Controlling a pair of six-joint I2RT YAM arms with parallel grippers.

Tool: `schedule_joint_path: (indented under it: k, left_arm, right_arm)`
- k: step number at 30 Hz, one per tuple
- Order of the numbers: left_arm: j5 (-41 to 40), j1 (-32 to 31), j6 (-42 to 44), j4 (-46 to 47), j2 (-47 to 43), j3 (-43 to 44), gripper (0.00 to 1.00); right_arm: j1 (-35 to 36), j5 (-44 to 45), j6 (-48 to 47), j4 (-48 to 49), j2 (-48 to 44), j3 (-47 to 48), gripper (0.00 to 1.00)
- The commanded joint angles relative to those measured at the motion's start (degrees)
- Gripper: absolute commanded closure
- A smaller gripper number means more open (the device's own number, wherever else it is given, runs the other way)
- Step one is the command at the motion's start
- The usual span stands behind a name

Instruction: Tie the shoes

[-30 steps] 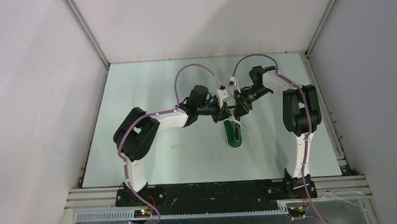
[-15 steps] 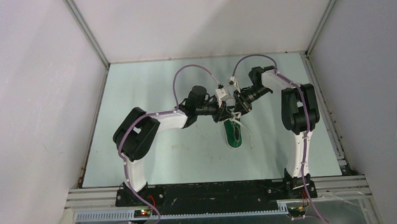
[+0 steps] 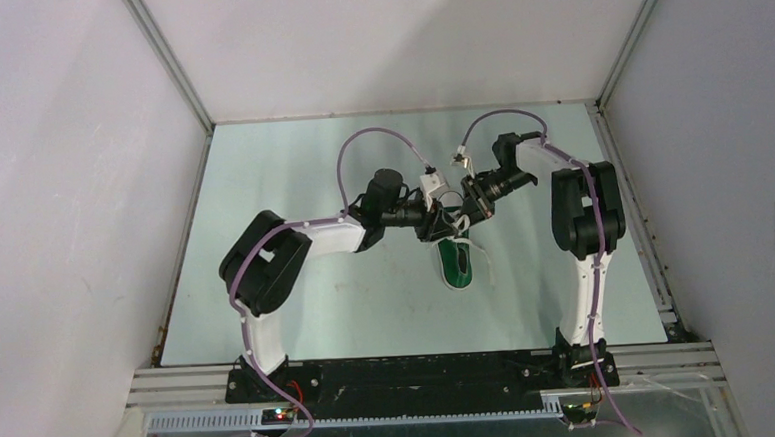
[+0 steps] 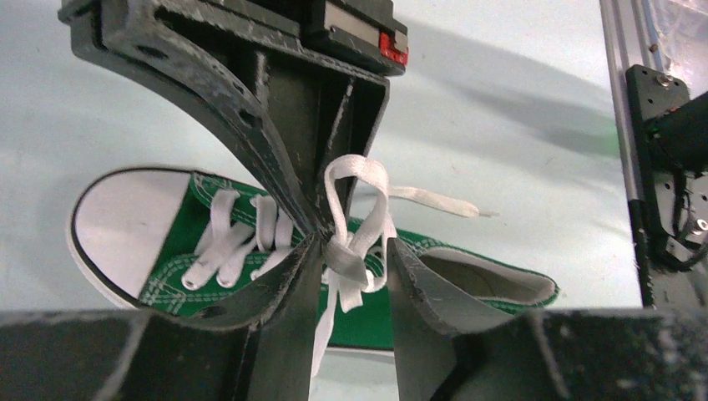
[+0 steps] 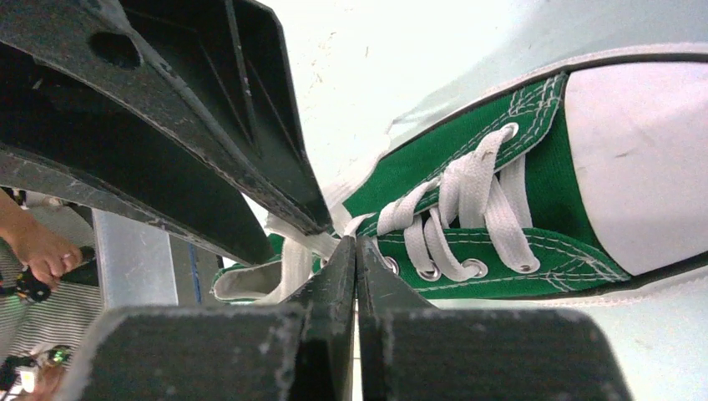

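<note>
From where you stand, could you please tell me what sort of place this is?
Probably a robotics lab test cell: the left arm and right arm are bolted to a metal frame, plain white panels box in a pale table, and one green shoe lies on it.

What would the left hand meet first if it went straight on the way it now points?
Probably the white lace knot lying within the left hand, then the right hand's fingers right behind; depth is unclear.

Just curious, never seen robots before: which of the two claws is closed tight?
The right claw: its fingers meet, while the left claw gapes around the white lace.
</note>
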Motion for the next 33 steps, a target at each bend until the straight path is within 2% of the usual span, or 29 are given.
schedule_joint_path:
  k: [1,7,10,12,17,21,26,33]
  left_arm:
    - [2.26,0.97,-2.66,0.45,-5.03,-2.03,0.58]
    - [6.93,1.57,-1.85,-2.78,-6.39,-3.03,0.56]
    - [10.19,1.61,6.33,-9.29,-5.82,-0.35,0.55]
    - [12.40,1.71,13.79,-17.76,-4.79,3.54,0.53]
    - [11.70,1.86,30.27,-39.02,-2.38,13.08,0.50]
    - [10.56,1.64,39.54,-47.62,-0.42,17.30,0.48]
    - [7.92,1.18,36.59,-44.89,0.08,17.50,0.45]
    - [3.61,0.97,21.76,-31.57,-2.45,10.60,0.46]
  right_arm:
    - [0.02,0.34,5.10,4.61,-3.83,-1.60,1.00]
    - [0.01,0.44,7.24,5.15,-3.42,-2.15,1.00]
    - [0.03,0.24,7.38,5.00,-3.40,-2.03,0.99]
    - [0.00,0.40,7.60,4.99,-3.53,-1.81,0.94]
    - [-0.09,0.67,8.29,4.65,-3.10,-0.10,0.85]
    - [-0.22,0.62,8.66,4.15,-2.76,1.14,0.79]
    - [-1.53,1.71,10.95,4.30,-4.20,1.33,0.67]
    - [-5.87,3.98,13.84,4.24,-10.63,-1.62,0.54]
